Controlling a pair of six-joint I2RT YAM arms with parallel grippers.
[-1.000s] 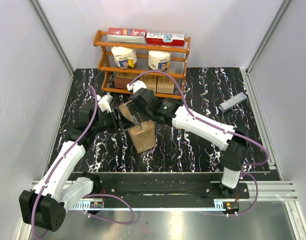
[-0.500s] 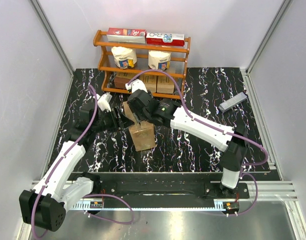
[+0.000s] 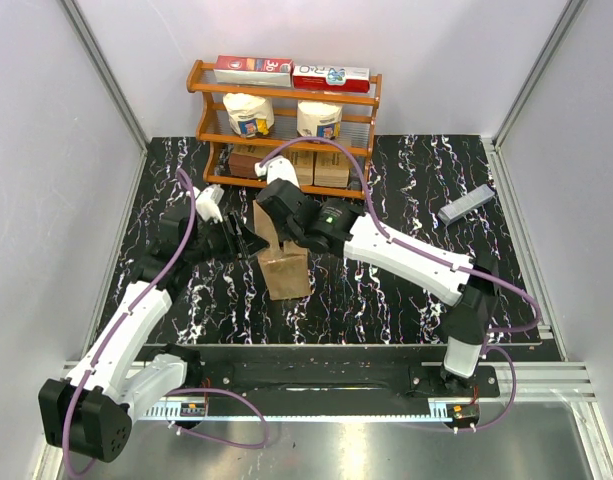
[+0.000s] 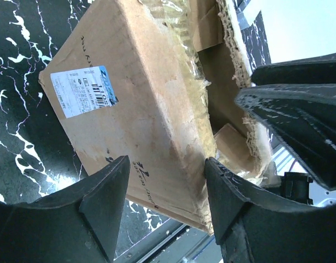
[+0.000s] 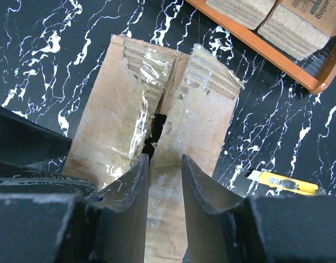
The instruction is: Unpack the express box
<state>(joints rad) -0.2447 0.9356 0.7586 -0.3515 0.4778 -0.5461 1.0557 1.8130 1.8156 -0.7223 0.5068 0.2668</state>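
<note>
The express box (image 3: 286, 268) is sitting about mid-table on the black marbled table (image 3: 416, 160), just in front of the wooden rack (image 3: 286, 100), with both arms crowding in over its far end. The left gripper (image 4: 166, 164) is coming at it from the left. In its wrist view the fingers (image 4: 104, 203) are standing spread apart, released, with the carton's side face filling the gap between them and the white label (image 4: 83, 90) showing on that face. I am seeing no grasp there. The right gripper (image 5: 165, 161) is hanging over the top of the box from the rack side. Its fingers (image 5: 136, 189) are sitting close together with only a narrow slot between them, right above the seam where the two top flaps are meeting. I cannot tell whether they are nipping a flap edge or only hovering over it. The seam is gaping as a dark ragged split, with torn clear tape clinging to both flaps. A yellow cutter (image 5: 283, 183) is lying on the table to the right of the box in the right wrist view, apart from it. Small brown cartons (image 3: 316, 168) are lining the rack's bottom shelf. A grey flat piece (image 3: 466, 203) is lying far off to the right.
</note>
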